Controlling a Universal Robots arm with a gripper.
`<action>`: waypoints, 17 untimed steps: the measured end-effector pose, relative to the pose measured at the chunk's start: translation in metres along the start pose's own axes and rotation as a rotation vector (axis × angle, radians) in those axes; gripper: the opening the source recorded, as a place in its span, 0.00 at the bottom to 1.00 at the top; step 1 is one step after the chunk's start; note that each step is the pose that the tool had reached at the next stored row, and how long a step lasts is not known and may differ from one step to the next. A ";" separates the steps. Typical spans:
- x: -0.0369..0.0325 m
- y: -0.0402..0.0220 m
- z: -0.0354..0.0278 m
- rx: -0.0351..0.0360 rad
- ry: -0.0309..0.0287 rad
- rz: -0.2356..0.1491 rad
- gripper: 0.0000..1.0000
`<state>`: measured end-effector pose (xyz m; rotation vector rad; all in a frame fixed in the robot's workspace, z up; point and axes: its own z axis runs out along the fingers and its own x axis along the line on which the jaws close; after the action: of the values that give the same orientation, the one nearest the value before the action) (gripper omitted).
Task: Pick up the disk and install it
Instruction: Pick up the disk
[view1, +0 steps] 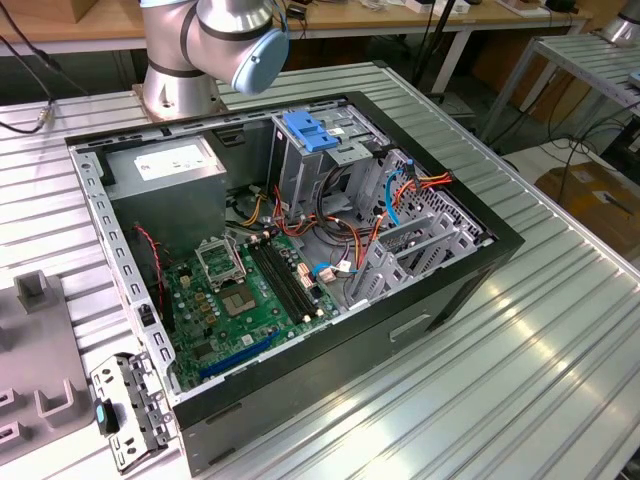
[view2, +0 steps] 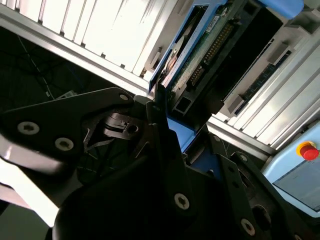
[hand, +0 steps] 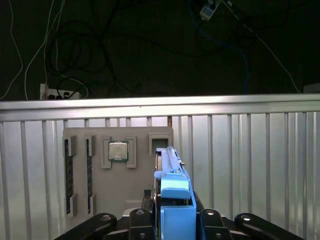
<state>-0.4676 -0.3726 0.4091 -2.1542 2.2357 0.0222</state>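
Observation:
The disk (hand: 174, 192), a dark drive in a bright blue carrier, stands edge-on between the fingers of my gripper (hand: 175, 220), which is shut on it. In the second wrist view the disk (view2: 200, 55) shows its green circuit board and blue rail, with one dark finger (view2: 161, 120) pressed against its side. It hangs above the ribbed metal table (hand: 250, 165), over a grey parts tray (hand: 145, 185) whose upright slot (hand: 160, 142) is empty. The open computer case (view1: 300, 250) lies on the table in the exterior view, with a tall silver drive cage (view1: 300, 170) at its back.
The cage carries a wide light-blue latch (view1: 308, 131). Cables and a green motherboard (view1: 250, 300) fill the case. The grey tray (view1: 40, 400) lies at the exterior view's left and holds a processor (hand: 118, 150) and memory sticks (hand: 67, 172). The arm's base (view1: 185, 60) stands behind the case.

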 end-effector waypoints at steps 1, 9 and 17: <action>0.0000 0.0000 -0.0009 0.0000 0.0000 0.000 0.37; -0.0003 -0.0001 -0.0086 0.0001 0.0000 0.000 0.37; -0.0007 -0.0003 -0.0184 0.0000 0.0000 0.000 0.37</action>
<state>-0.4676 -0.3726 0.4275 -2.1542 2.2357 0.0222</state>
